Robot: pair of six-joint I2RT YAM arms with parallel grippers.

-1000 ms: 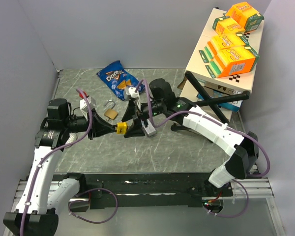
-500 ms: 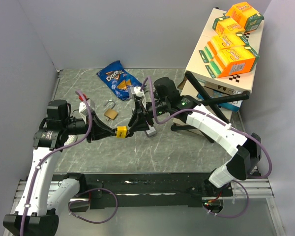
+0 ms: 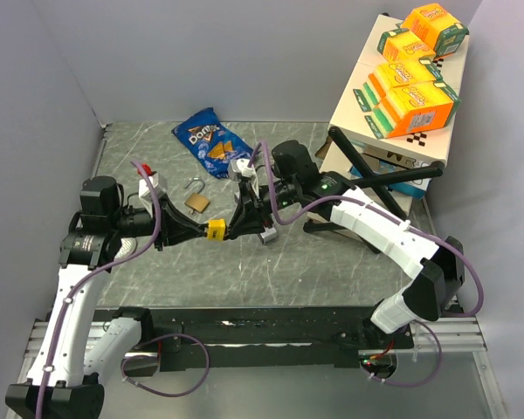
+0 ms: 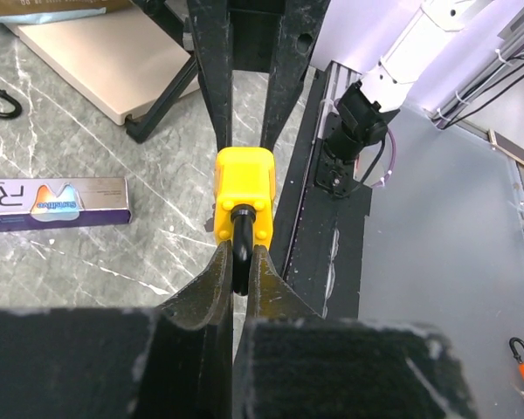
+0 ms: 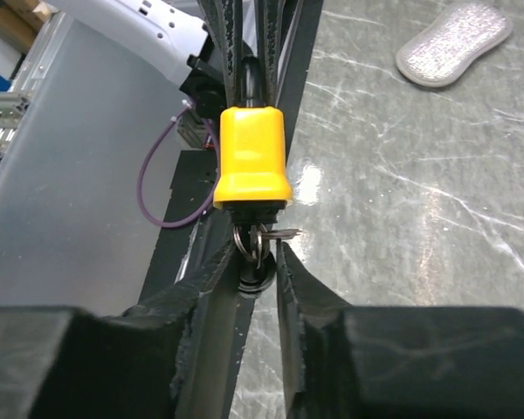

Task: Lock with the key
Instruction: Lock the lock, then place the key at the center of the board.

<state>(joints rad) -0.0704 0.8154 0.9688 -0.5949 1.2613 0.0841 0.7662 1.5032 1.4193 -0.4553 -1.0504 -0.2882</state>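
I have the yellow padlock point(image 3: 216, 230) held in the air between the two arms, above the table point(image 3: 332, 262) and in front of a brass padlock point(image 3: 196, 200) that lies with its shackle open. The left gripper point(image 4: 242, 256) is clamped on the black shackle point(image 4: 241, 234), and the right gripper point(image 5: 258, 255) comes in from the opposite end with its fingers still closing around the key point(image 5: 264, 236) and its ring at the base of the body. I judge we are at the turning step: the key looks seated in the cylinder, so next I would roll the right wrist about the key's axis while the left arm holds the lock firm against the twist. What I can't settle is whether the shackle is pressed fully home, since the left fingers cover its far end. The key blade is also hidden, so how deep it sits is a guess
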